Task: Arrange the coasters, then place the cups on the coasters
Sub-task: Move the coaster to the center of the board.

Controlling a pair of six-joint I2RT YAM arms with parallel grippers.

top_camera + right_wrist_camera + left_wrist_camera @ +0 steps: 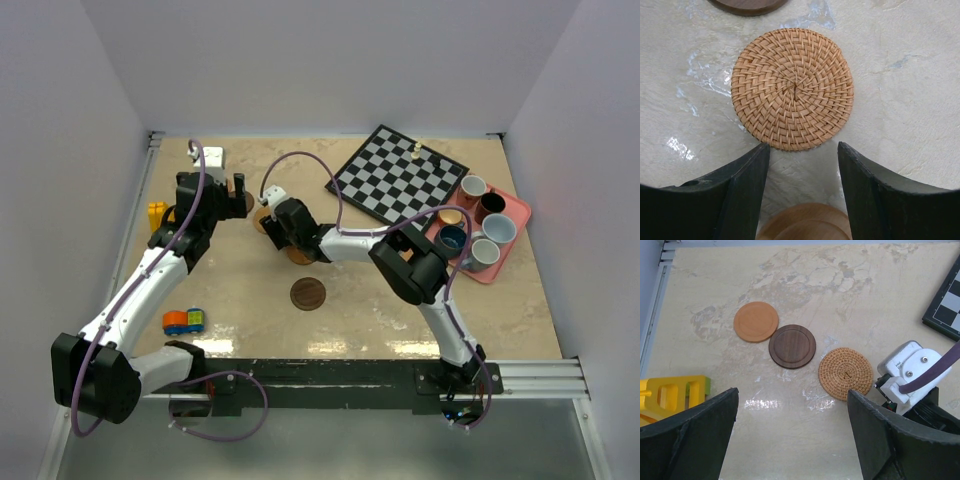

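woven round coaster [792,89] lies flat before the released right pincer [802,151]; left pincer [792,394] released too.

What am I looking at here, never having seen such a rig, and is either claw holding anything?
Two robot arms are bolted to a table's near edge. One picture looks down from above; the other two come from a camera on each wrist. The left gripper and right gripper both stand open, holding nothing. The right one faces a woven coaster, with a dark brown coaster and an orange coaster nearby. Six cups sit in a pink tray beside a chessboard.
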